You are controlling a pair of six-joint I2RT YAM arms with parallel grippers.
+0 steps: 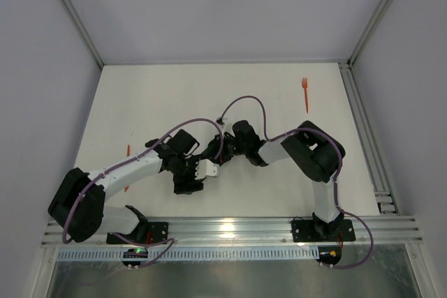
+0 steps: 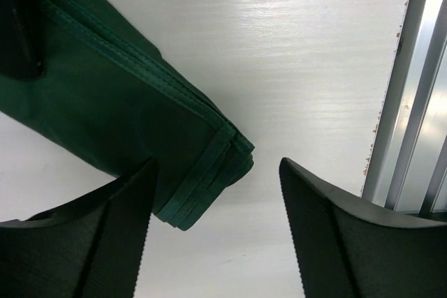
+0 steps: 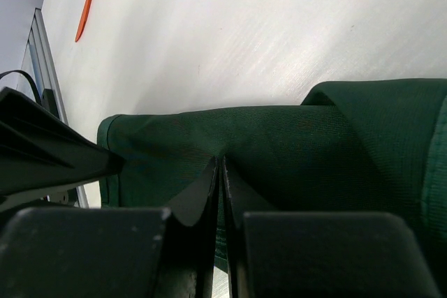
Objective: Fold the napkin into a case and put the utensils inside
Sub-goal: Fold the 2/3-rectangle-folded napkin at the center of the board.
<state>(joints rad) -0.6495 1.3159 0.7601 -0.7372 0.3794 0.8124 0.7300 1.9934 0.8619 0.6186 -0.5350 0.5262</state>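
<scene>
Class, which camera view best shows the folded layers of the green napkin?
The left wrist view: the napkin shows its stacked hemmed edges clearly at the corner. The right wrist view shows plain cloth pinched in the right tool. In the top view the arms hide it.

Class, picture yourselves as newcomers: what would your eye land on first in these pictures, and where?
The folded dark green napkin fills both wrist views, lying on the white table. The right arm's fingers pinch it shut, while the left arm's fingers stand open around its layered corner. A bright orange fork lies near the far right edge.
</scene>
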